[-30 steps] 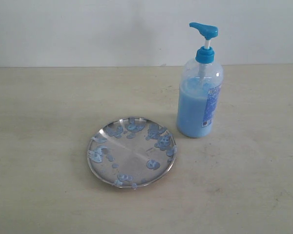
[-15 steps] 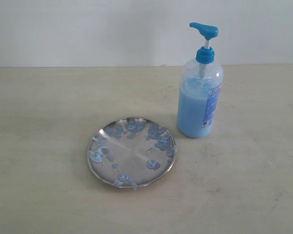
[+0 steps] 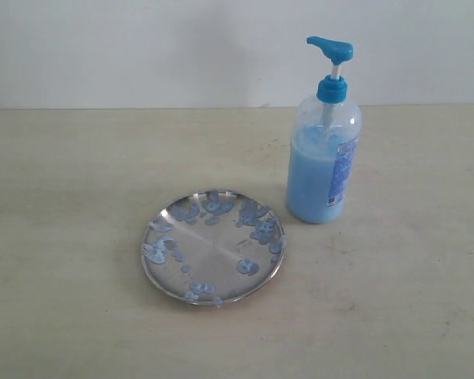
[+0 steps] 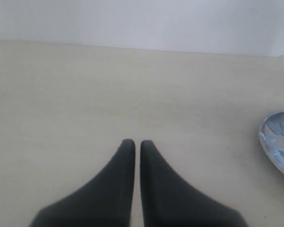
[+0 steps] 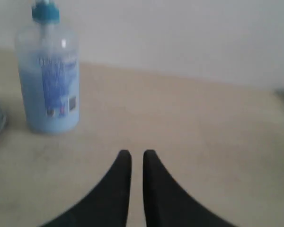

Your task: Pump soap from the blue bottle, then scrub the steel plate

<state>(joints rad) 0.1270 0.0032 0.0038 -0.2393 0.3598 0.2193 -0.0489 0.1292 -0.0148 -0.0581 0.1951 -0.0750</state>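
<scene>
The tall clear plastic bottle with a bright blue pump head and collar (image 3: 324, 162) stands upright on the pale beige worktop (image 3: 79, 316). It is filled most of the way up with light blue opaque soap (image 3: 310, 189), and in the exterior view its spout points toward 9 o'clock. The round shallow shiny steel plate (image 3: 213, 237) lies flat at about 8 o'clock from the bottle, near it but not touching. Small pale blue blobs (image 3: 247, 267) dot the plate, thickest along its rim from 9 o'clock over 12 to 3 o'clock, with a few more near 6 o'clock. A plain white wall (image 3: 142, 47) closes the worktop at 12 o'clock. The left gripper (image 4: 133, 142) has its black fingers brought together with only a thin slit between them. It grasps nothing and sits over bare worktop, well apart from the plate. The right gripper (image 5: 137, 152) is likewise closed and empty, well apart from the bottle.
</scene>
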